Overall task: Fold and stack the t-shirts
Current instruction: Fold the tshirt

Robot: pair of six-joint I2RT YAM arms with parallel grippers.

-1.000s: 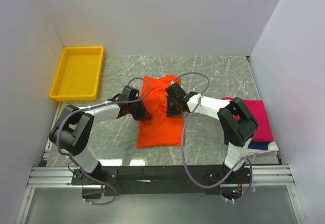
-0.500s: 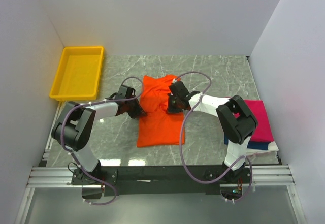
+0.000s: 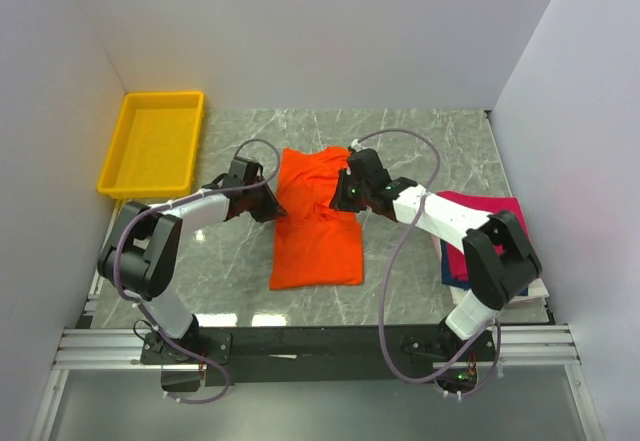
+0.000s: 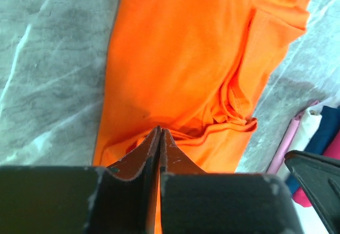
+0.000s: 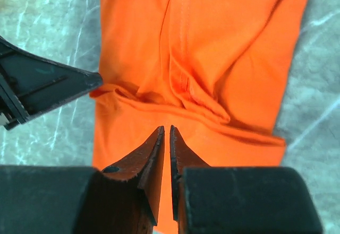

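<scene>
The orange t-shirt (image 3: pixel 315 246) lies flat at the table's middle, with a bunched crease across its waist. It fills the left wrist view (image 4: pixel 180 59) and the right wrist view (image 5: pixel 223 43). My left gripper (image 3: pixel 271 207) is at the shirt's left edge; its jaws are pressed together with no cloth between them. My right gripper (image 3: pixel 347 197) hovers over the shirt's right edge. Its jaws (image 5: pixel 165 129) stand nearly together with a thin slit, and no cloth shows held between them. A stack with a magenta shirt (image 3: pixel 505 231) over navy (image 3: pixel 497 285) and white (image 3: pixel 537 289) lies at the right.
A yellow plastic tray (image 3: pixel 128 166) stands at the far left by the wall. White walls close in the left, far and right sides. The stack's edge shows in the left wrist view (image 4: pixel 319 133).
Both grippers have moved toward the far side and a little apart. The right arm's elbow has swung out to the right. A crease has formed across the shirt's middle.
</scene>
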